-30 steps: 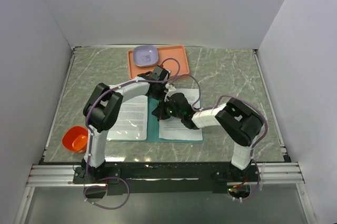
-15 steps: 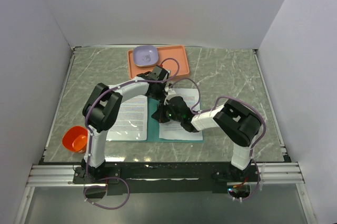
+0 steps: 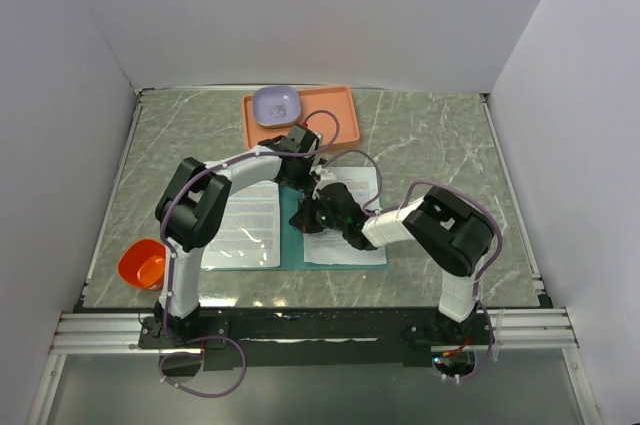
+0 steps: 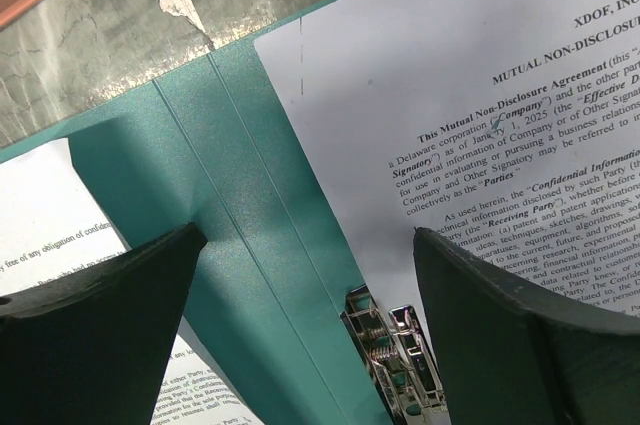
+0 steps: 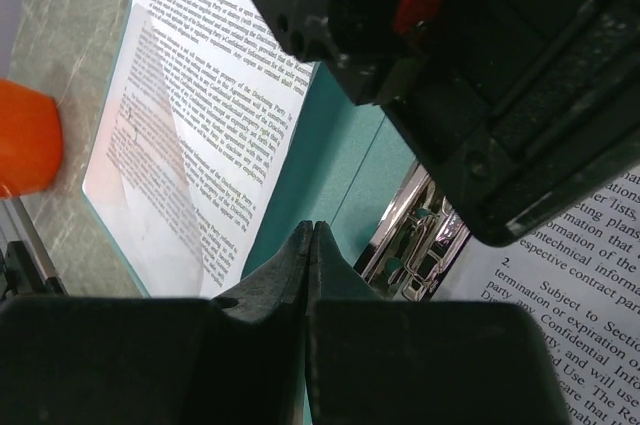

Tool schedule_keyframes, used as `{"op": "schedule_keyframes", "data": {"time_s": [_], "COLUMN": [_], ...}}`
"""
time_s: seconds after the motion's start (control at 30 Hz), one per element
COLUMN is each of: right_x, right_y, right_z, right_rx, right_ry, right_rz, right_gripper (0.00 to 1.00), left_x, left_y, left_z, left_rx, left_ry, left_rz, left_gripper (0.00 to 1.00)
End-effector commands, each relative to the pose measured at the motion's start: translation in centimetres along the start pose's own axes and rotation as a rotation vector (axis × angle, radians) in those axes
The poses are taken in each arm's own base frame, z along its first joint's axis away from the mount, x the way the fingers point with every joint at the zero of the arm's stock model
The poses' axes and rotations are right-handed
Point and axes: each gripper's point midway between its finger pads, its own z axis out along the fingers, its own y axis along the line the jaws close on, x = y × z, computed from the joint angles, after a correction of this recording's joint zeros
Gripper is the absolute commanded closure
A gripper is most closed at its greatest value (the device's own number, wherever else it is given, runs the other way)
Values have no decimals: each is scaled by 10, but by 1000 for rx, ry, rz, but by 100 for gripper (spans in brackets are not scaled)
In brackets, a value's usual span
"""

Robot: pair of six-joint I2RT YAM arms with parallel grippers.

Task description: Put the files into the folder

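Here I see 1 folder lying open and flat at the middle of the table. Its short axis, the creased spine, runs from the near edge toward the far edge. It is teal card with a faint sheen, and 2 parallel fold lines mark the spine.

The files are 2 thin white sheets of dense black print, each set portrait and about parallel to the spine. The left sheet rests on the left flap and the right sheet on the right flap. The right sheet's bold heading points to the far edge. 1 bright metal fastener, sprung and chromed, sits on the spine between them.

The left gripper hangs over the far part of the spine. Its 2 dark fingers are spread wide, 1 over each flap, with nothing between them. The right gripper points across the spine just beside the fastener, jaws pressed together on nothing. I cannot tell whether its tip touches the card.

Beyond the folder lies 1 rectangular orange-pink tray holding 1 lavender bowl with rounded corners. 1 orange cup stands near the left edge. The tabletop is grey-green with pale marble veins.
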Motion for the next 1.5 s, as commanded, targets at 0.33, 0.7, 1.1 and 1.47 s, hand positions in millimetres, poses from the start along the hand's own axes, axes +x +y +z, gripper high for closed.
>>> {"op": "schedule_keyframes", "data": {"time_s": [0.33,0.7,1.1,1.47], "right_x": [59,76,84,101], "right_y": [-74,-89,-96,-107], "right_z": [-6,-13,-6,-7], "right_rx": [177,229,160,175], "right_ry": [192,238,274,317], "right_rz": [84,100,236,292], "right_gripper": [100,100,100,100], "left_x": [42,44,46,47], "left_y": [24,24,26,26], "left_z": [11,12,9,11], "left_rx": [-63,-62,-59,-52], "left_ry": [119,122,114,120], "left_rz": [79,86,114,126], "left_gripper": [9,9,11,13]}}
